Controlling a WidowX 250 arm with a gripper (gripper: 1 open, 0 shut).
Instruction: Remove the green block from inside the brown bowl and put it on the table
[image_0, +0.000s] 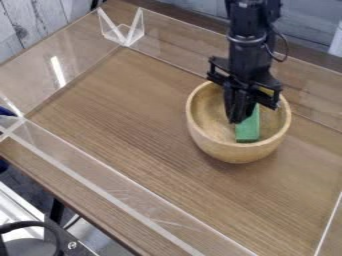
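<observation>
The jaws, closed together, hang over the bowl (235, 153), with the green block (249, 130) inside it, just beside them, its long axis running roughly away from the camera.

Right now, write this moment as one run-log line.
tool: shut, at green block | block: inside brown bowl | grip: unclear | removal: not done
</observation>
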